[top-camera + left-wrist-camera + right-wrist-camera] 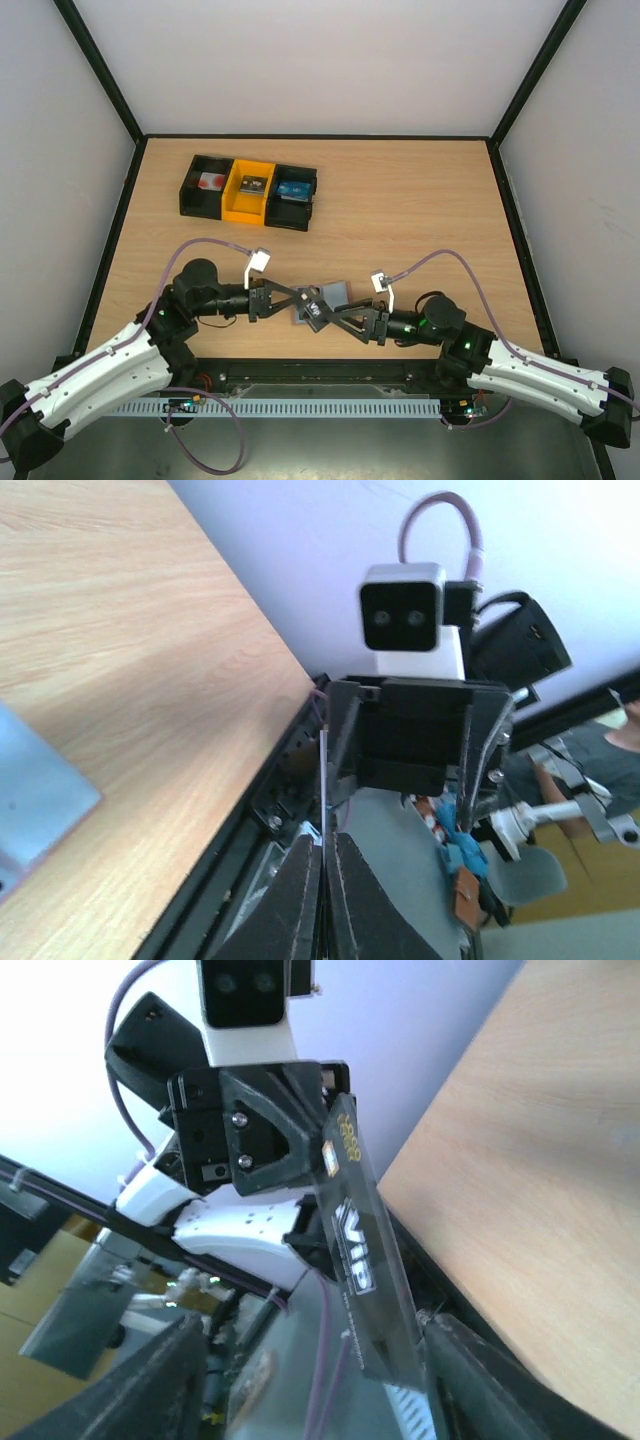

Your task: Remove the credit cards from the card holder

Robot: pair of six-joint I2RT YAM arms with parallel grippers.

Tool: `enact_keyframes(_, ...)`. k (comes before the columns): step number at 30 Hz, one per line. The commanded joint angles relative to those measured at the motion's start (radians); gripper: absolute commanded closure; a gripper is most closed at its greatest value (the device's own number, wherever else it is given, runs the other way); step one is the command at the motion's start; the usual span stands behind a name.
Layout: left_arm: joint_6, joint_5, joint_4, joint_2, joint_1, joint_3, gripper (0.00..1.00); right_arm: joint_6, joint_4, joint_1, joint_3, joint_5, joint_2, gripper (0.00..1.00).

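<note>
The left gripper (325, 845), pinched shut on 1 credit card (355, 1250), holds it lengthwise between the parted jaws of the right gripper (315, 1345).

Wooden table (420, 210), black frame rails (110, 230) along its edges. Back left: three joined bins. Black bin (197, 207) has a red-white item (210, 181), yellow bin (245, 212) a dark item (252, 184), second black bin (290, 216) a blue item (294, 189).
</note>
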Motion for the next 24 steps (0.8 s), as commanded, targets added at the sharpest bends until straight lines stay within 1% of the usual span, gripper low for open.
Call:
enact_keyframes(1, 0.010, -0.143, -0.054, -0.022, 0.013, 0.037, 0.97, -0.016, -0.070, -0.002, 0.006, 0.080, -0.042, 0.33)
enact_keyframes(2, 0.009, -0.173, -0.067, -0.023, 0.014, 0.041, 0.97, -0.014, -0.082, -0.002, 0.010, 0.089, -0.043, 0.27)
enact_keyframes(4, 0.011, -0.265, -0.119, -0.022, 0.017, 0.066, 0.97, -0.013, -0.094, -0.002, 0.015, 0.098, -0.043, 0.12)
enact_keyframes(6, 0.014, -0.330, -0.141, -0.019, 0.021, 0.086, 0.97, -0.013, -0.105, -0.002, 0.017, 0.110, -0.044, 0.01)
enact_keyframes(10, 0.015, -0.495, -0.191, -0.010, 0.027, 0.135, 0.97, -0.021, -0.137, -0.002, 0.021, 0.149, -0.050, 0.02)
enact_keyframes(13, -0.006, -0.689, -0.317, 0.014, 0.038, 0.196, 0.97, -0.020, -0.139, -0.002, 0.017, 0.160, -0.053, 0.02)
enact_keyframes(15, -0.004, -0.781, -0.363, 0.035, 0.047, 0.224, 0.97, -0.016, -0.142, -0.002, 0.017, 0.166, -0.052, 0.02)
enact_keyframes(21, 0.030, -1.025, -0.386, 0.087, 0.108, 0.269, 0.97, -0.009, -0.134, -0.002, 0.011, 0.166, -0.054, 0.02)
enact_keyframes(24, 0.058, -1.091, -0.347, 0.125, 0.157, 0.293, 0.97, -0.010, -0.130, -0.002, 0.014, 0.164, -0.052, 0.02)
